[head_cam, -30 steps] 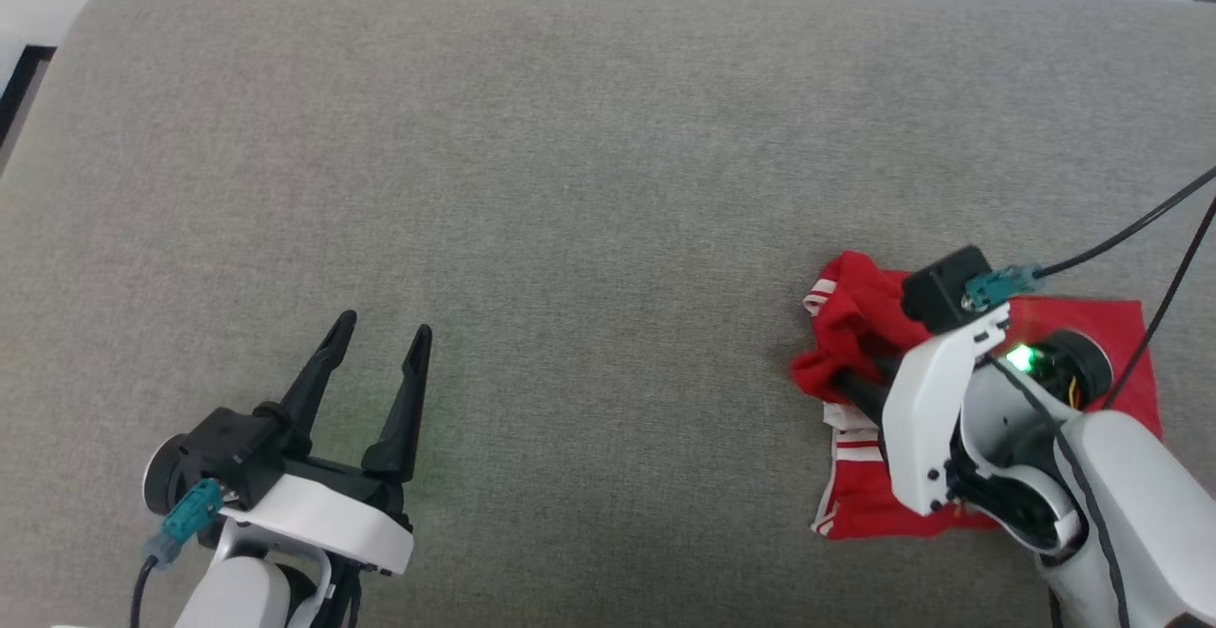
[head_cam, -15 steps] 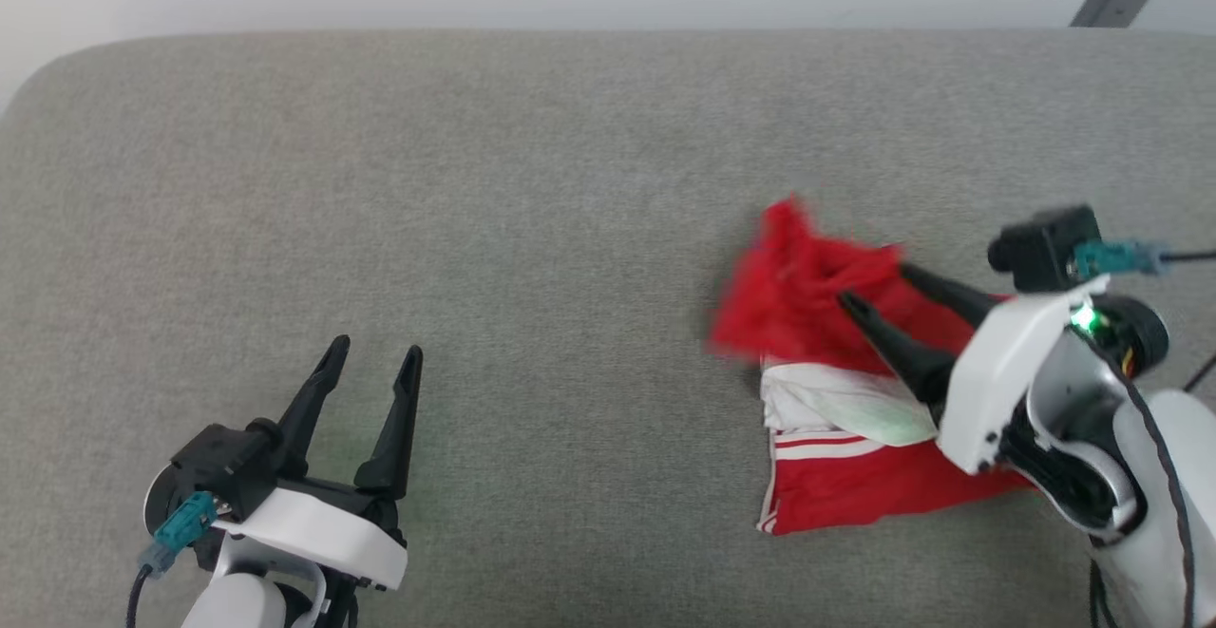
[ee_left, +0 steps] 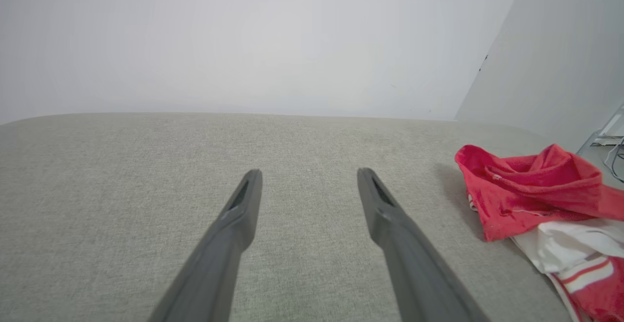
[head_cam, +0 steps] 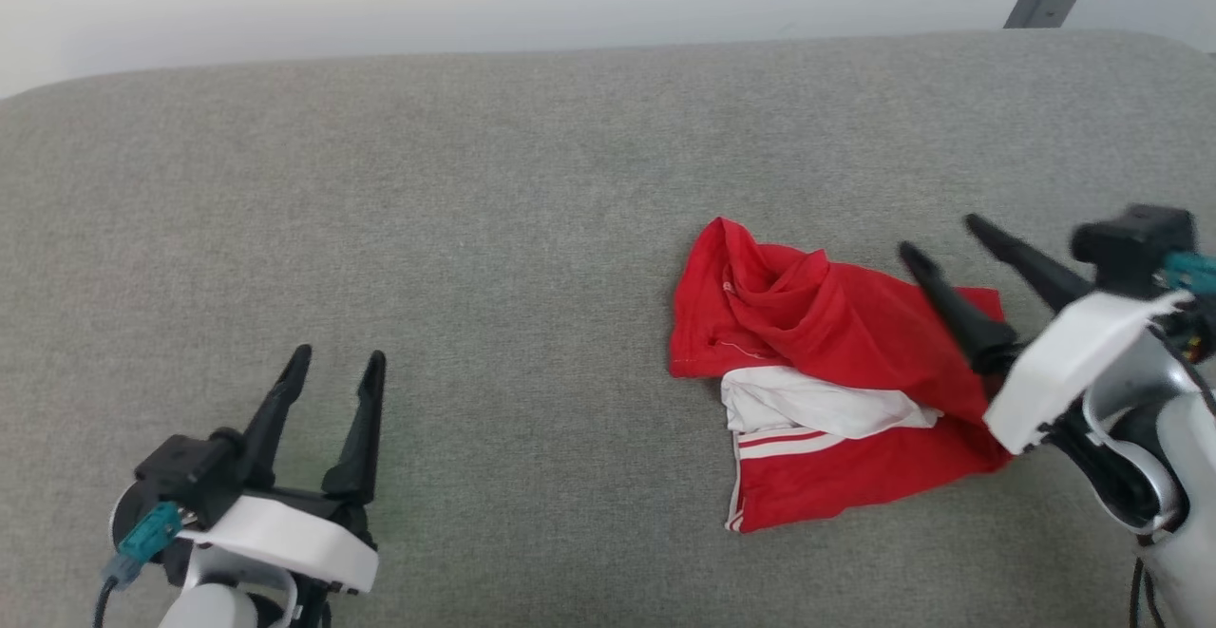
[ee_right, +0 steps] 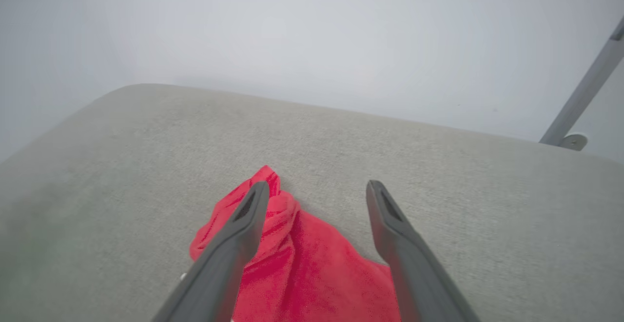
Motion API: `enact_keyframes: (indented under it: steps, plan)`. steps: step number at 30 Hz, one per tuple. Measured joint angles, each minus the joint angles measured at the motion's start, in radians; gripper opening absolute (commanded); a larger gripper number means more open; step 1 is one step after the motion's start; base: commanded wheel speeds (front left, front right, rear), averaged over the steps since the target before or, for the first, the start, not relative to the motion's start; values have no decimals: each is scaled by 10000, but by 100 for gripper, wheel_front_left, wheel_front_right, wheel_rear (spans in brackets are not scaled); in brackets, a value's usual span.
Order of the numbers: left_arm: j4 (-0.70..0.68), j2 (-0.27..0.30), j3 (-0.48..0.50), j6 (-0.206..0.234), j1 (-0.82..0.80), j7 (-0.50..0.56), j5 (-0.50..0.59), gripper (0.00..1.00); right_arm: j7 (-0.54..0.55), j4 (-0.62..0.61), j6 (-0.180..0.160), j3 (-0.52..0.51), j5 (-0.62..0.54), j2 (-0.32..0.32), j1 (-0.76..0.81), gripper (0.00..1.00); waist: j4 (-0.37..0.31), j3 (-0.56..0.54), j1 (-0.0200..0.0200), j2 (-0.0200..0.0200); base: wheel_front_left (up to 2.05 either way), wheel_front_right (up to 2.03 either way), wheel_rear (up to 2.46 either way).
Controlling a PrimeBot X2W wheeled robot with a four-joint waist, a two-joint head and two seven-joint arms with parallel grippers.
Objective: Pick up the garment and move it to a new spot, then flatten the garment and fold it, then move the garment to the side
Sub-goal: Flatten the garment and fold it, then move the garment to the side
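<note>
The garment (head_cam: 836, 343) lies in a crumpled heap on the grey cloth-covered worktop (head_cam: 475, 181), loosely folded over, and the right pincer has let go and is drawing back. To flatten it well, each pincer should take a separate edge, not the raised bunch in the middle. The striped trim (head_cam: 769, 443) and the white sleeve (head_cam: 817, 405) lie on the near-left side of the right pincer (head_cam: 936, 234), and they mark good places to find a true edge. A pinch should catch 1 layer only, then draw outward low over the worktop so the cloth slides open instead of lifting in a lump. The red ridge just ahead of the right pincer's left finger would probably drag several layers at once.

The right pincer (ee_right: 317, 184) stands wide apart with nothing between its 2 fingers. Its left finger lies over the red cloth (ee_right: 302, 263) in the right wrist view, while its right finger is over bare worktop. The left finger hangs well above the cloth without touching it.

The left pincer (head_cam: 340, 354) is also spread wide and holds nothing, its tips (ee_left: 308, 173) over bare worktop. The garment (ee_left: 526, 190) sits well off to its right, so that arm must travel across before it can help.
</note>
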Motion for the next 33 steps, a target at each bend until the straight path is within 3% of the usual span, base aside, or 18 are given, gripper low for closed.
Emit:
enact_keyframes:
  steps: [8, 12, 20, 33]
  plan:
    - [-23, -98, 631, 2, 464, 0, 8, 100, -2801, 838, 0, -1127, -1133, 397, 925, 100, -272, -301, 0, 0, 0, 0, 0]
    - [-79, -144, 792, 2, 802, 0, 23, 100, -3666, 1185, 0, -1574, -1613, 683, 1453, 100, -339, -486, 0, 1, 0, 0, 0]
    - [-405, -228, 1325, 2, 1641, 0, 157, 100, -4010, 1406, 0, -2307, -2328, 1197, 2721, 100, -333, -707, 0, 1, 0, 0, 0]
    - [-1337, -541, 1864, 0, 2753, 0, 522, 100, -3515, 81, 0, -3733, -2823, 1912, 4128, 100, -284, -560, 0, 0, 0, 0, 0]
